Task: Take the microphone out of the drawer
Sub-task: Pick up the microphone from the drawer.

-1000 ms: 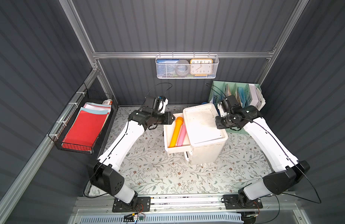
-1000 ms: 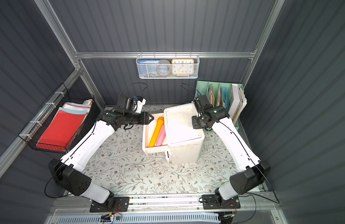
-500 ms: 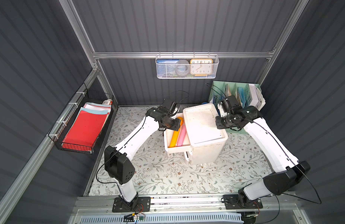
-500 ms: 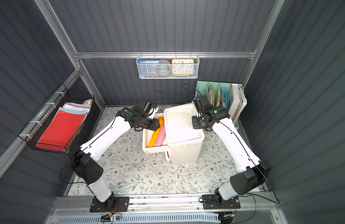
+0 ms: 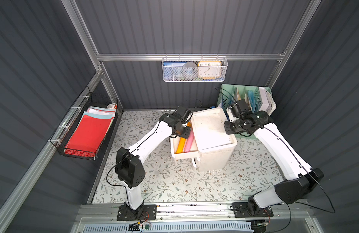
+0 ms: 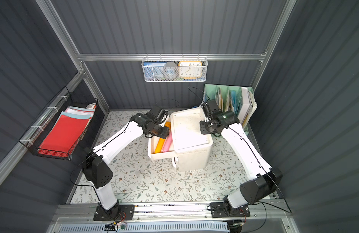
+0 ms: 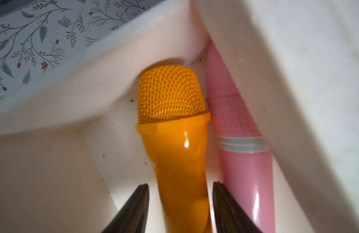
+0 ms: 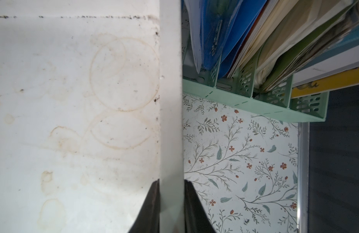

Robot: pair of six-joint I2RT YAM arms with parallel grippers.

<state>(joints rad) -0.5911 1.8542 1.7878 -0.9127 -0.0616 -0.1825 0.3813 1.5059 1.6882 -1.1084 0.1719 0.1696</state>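
The orange mic (image 7: 172, 131) lies in the open drawer (image 5: 183, 155), left of a pink mic (image 7: 241, 165), head toward the far end. The left claw (image 7: 180, 184) straddles its handle, jaws apart. The right claw (image 8: 171, 181) is clamped on the box (image 8: 73, 121) rim.

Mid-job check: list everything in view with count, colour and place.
orange plastic microphone: 1, orange, in the open drawer
pink plastic microphone: 1, pink, beside it in the drawer
white plastic drawer unit: 1, white, centre, drawer open
white mesh wall basket: 1, white, back wall, holding an orange-framed clock
black wire rack: 1, black, left wall, holding red papers
mint-green file organiser: 1, green, back right corner
left pincer: 1, black, open astride the orange microphone
right pincer: 1, black, shut on drawer unit's rim
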